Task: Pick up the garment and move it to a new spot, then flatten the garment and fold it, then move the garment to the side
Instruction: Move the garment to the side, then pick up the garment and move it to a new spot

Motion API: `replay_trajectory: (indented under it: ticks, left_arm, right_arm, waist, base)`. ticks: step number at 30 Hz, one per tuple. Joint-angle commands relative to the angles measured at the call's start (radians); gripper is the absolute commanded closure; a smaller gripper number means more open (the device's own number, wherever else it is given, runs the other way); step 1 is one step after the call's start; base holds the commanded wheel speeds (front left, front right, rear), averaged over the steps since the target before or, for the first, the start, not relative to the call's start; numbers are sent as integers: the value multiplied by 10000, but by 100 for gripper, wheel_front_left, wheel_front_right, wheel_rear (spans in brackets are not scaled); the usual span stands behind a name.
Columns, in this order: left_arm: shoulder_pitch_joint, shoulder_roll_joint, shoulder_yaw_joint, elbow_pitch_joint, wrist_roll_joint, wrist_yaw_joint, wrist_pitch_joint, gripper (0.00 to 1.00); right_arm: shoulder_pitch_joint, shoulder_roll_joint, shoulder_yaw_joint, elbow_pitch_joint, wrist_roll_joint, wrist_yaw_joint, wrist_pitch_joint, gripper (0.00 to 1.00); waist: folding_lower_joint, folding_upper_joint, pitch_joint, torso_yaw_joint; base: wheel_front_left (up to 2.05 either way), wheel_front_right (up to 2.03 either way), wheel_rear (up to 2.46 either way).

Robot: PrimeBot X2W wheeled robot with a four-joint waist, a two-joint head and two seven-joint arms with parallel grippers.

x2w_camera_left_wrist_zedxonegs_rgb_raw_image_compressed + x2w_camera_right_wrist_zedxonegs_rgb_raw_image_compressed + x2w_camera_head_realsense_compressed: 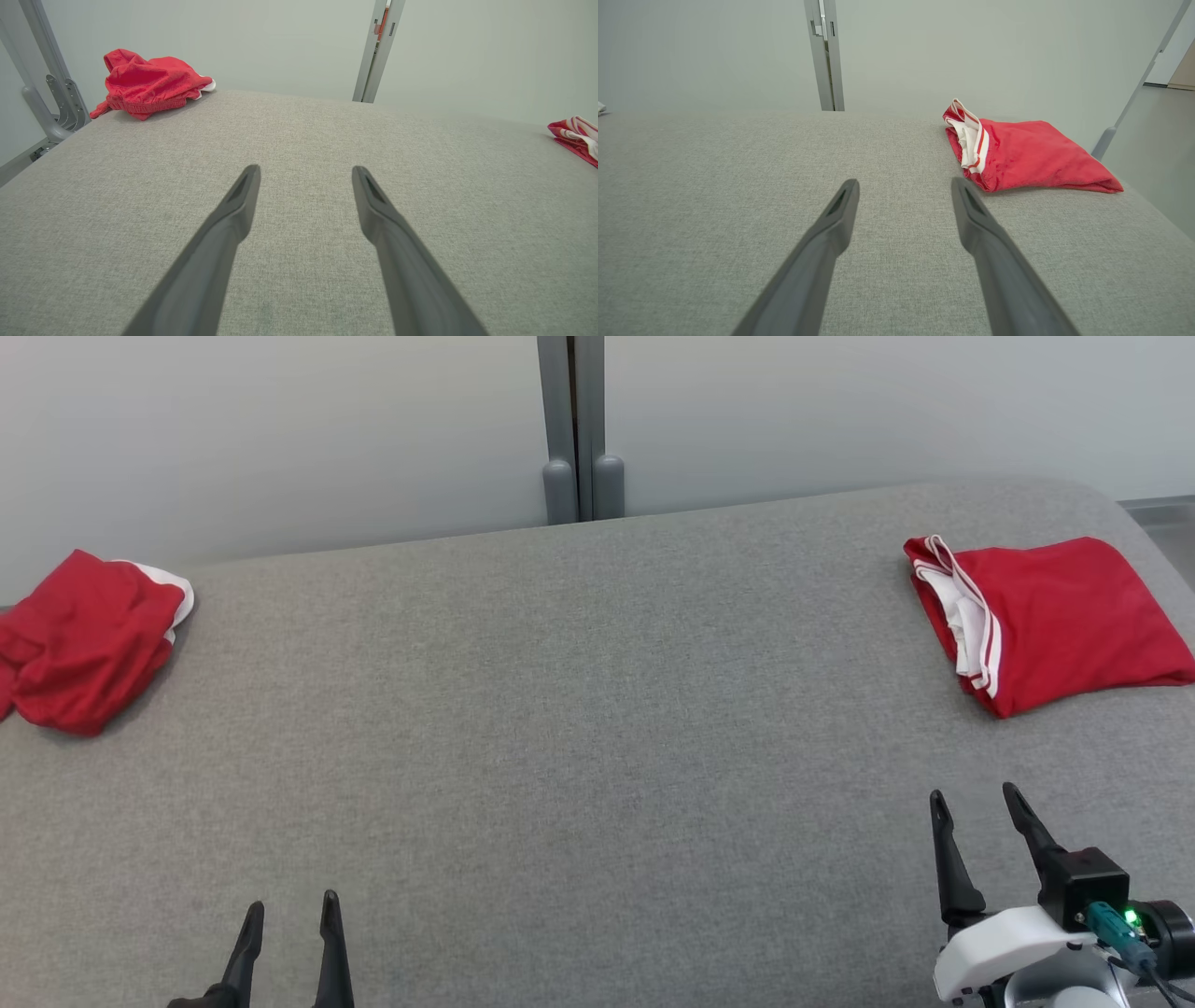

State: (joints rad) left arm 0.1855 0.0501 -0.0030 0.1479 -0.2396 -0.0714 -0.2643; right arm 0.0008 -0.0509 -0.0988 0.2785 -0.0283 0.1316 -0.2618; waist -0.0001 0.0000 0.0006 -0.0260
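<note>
**Position.** The crumpled garment (84, 639), red with white trim, lies in a heap at the far left edge of the grey surface (579, 728). A folded garment (1064, 625) of the same colours lies flat at the far right; it appears finished, so the heap is judged to be the piece to work on.

**Grippers.** The left gripper (290, 905) is at the near left and the right gripper (975, 795) at the near right. Both are well apart from either garment. The fingers of both are spread wide and hold nothing.

**Handling.** The cloth looks thin, light and limp. Expect it to sag, drape and shift once lifted. It is not fragile.

**Grasp point.** In the left wrist view a gathered waistband runs along the near side of the heap. That thicker band probably gives the firmest pinch. Pinch a raised fold, not the flat cloth.
</note>
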Motion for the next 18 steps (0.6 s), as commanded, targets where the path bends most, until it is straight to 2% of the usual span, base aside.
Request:
replay_trajectory:
  ticks: [1,5,18]
  left_arm:
    - [167,11,-10,48,-26,-12,2,0]
    - [178,12,-93,110,-90,-105,2,0]
    - [119,12,-123,44,-89,-155,2,0]
  right_arm:
    - [256,-10,-1,-96,218,-19,-34,0]
    - [524,2,94,-309,606,-19,-34,0]
    - [706,1,297,-564,785,-19,-34,0]
  waist:
    - [1,0,-143,-71]
    - [1,0,-227,-84]
    - [1,0,-235,-58]
  base:
    - [0,0,0]
    - [0,0,0]
    - [0,0,0]
